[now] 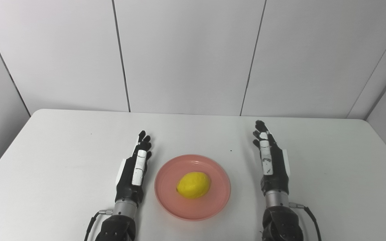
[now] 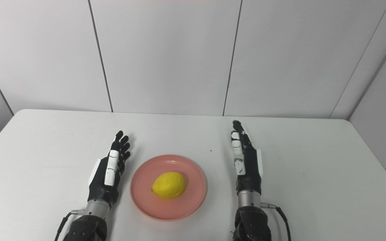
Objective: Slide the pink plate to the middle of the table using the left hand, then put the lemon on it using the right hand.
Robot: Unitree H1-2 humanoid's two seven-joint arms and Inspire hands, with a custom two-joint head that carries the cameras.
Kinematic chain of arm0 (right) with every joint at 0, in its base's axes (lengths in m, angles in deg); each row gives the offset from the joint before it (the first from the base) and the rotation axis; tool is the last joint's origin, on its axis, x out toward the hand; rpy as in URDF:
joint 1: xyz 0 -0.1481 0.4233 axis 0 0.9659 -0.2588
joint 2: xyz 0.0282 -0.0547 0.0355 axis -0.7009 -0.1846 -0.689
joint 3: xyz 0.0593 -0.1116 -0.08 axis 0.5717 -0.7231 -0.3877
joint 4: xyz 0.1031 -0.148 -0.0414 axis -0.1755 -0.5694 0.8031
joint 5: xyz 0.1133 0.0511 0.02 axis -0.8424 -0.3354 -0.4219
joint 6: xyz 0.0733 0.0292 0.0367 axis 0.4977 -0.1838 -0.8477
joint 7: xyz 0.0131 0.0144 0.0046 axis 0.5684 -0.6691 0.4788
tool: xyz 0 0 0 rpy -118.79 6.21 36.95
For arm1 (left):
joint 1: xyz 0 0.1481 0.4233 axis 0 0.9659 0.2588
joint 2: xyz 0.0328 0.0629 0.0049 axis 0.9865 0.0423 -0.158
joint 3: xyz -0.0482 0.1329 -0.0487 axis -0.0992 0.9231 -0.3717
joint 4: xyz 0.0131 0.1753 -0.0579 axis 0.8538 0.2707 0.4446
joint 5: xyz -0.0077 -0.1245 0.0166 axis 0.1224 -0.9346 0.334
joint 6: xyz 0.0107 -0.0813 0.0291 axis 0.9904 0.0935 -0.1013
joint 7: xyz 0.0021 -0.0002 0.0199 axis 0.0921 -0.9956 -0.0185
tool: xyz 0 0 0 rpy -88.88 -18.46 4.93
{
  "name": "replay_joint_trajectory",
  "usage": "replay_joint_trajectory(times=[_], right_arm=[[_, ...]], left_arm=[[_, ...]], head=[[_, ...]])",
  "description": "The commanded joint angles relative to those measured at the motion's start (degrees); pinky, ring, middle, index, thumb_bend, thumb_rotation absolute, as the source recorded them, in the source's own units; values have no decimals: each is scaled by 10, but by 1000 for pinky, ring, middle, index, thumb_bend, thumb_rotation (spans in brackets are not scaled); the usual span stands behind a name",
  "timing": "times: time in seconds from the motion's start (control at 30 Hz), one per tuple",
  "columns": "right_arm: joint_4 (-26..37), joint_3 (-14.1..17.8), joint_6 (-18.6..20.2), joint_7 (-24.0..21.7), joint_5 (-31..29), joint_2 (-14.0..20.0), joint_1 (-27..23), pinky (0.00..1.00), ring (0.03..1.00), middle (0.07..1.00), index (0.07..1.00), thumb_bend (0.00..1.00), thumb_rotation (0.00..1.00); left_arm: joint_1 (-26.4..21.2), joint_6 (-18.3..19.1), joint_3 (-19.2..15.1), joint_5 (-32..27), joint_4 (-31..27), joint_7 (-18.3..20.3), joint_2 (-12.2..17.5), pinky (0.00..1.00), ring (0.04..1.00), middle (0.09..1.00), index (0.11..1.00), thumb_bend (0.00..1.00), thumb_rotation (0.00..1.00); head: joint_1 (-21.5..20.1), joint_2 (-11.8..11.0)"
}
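Now the lemon sits on the pink plate near the middle of the white table; the left hand and right hand flank the plate, fingers outstretched, holding nothing

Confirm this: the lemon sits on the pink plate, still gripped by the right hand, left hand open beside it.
Wrong on the grip. The right hand is open and apart from the lemon, as the left eye view shows. The rest holds: lemon on pink plate, left hand open beside it.
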Motion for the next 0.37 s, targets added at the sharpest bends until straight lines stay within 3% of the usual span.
replay_joint_trajectory(times=[0.0, 0.23, 0.33], right_arm=[[8, 5, 5, 2, -22, -4, -7, 998, 942, 948, 933, 728, 1000], [-19, 8, -15, 4, -60, -13, 8, 944, 959, 953, 941, 718, 1000], [-23, 3, -12, 2, -64, -11, 14, 984, 960, 956, 952, 719, 1000]], left_arm=[[-22, 3, -4, 17, -7, -3, 3, 1000, 1000, 994, 1000, 875, 1000], [-26, 1, -13, 28, 7, -2, 5, 1000, 1000, 993, 1000, 880, 1000], [-24, 5, -19, 29, 5, -5, 1, 1000, 1000, 993, 1000, 853, 1000]], head=[[2, 1], [3, 4], [4, 4]])
